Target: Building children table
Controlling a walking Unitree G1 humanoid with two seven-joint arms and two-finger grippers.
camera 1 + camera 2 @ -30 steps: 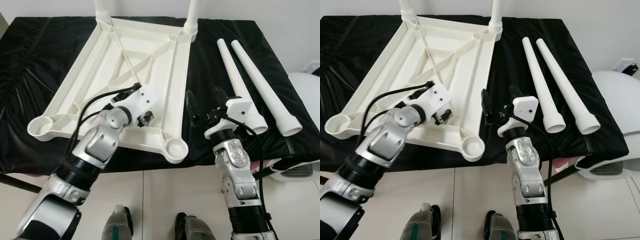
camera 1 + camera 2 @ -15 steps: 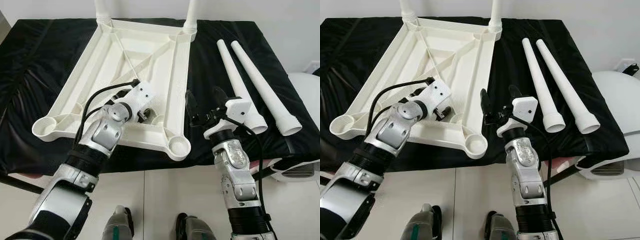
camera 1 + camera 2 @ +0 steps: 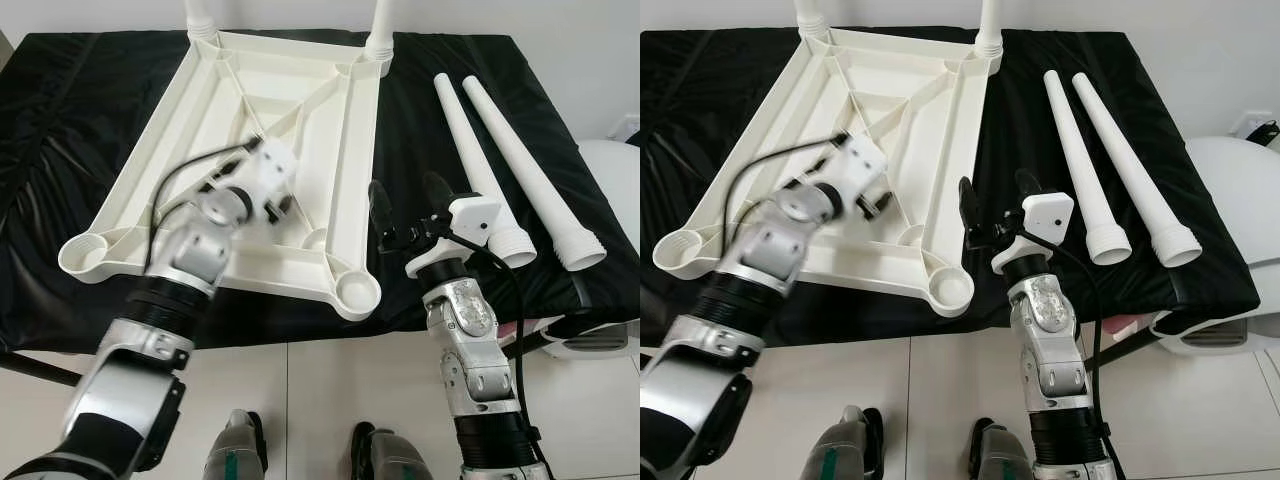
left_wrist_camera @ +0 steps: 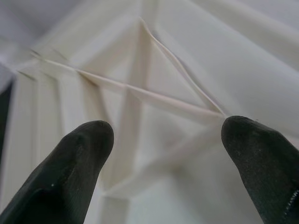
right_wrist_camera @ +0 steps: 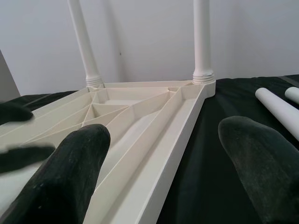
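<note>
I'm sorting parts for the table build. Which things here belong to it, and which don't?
Part of the build:
upturned tabletop
two fitted legs
two loose legs
left gripper
right gripper

Just lying about:
black cloth
white rounded object

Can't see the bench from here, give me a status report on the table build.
Left claw open over upturned tabletop. Right claw open, beside its edge. Two legs fitted, two loose legs on cloth. Nothing blocking.
</note>
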